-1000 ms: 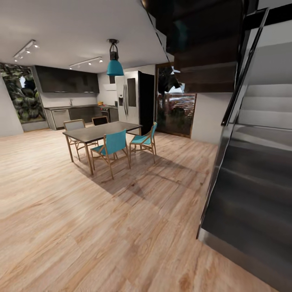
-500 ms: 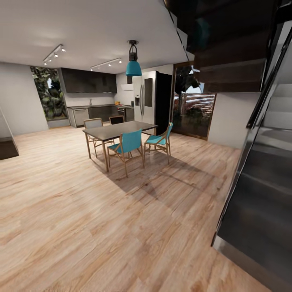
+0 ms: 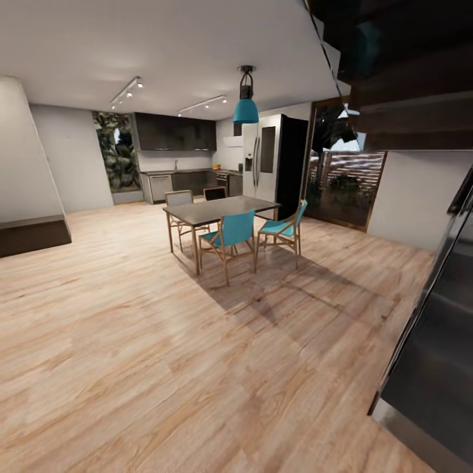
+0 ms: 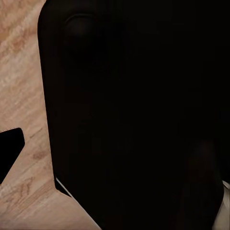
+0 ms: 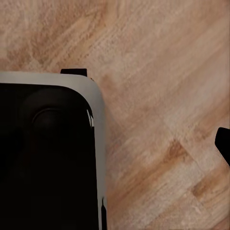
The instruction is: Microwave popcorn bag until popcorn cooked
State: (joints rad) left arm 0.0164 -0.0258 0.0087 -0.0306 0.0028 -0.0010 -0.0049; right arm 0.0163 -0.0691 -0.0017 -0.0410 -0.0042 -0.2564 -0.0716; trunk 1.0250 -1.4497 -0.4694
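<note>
Wood floor (image 3: 131, 368) in foreground. Dining table (image 3: 220, 210) with teal chairs (image 3: 231, 233) mid-room; countertop (image 3: 172, 173) and refrigerator (image 3: 272, 161) far beyond. Jaws' state: cannot tell, either arm.

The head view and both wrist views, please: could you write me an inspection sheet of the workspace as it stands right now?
Surface: wood plank floor, bare in front.
Job's things: dark kitchen countertop far at the back wall; too small to make out a bag or microwave.
Clutter: dining table with teal chairs.
Grippers: dark fingertip at each wrist view's edge; state cannot be told.
Cables: nothing seen.
Surroundings: steel fridge, teal pendant lamp, dark staircase at right.
</note>
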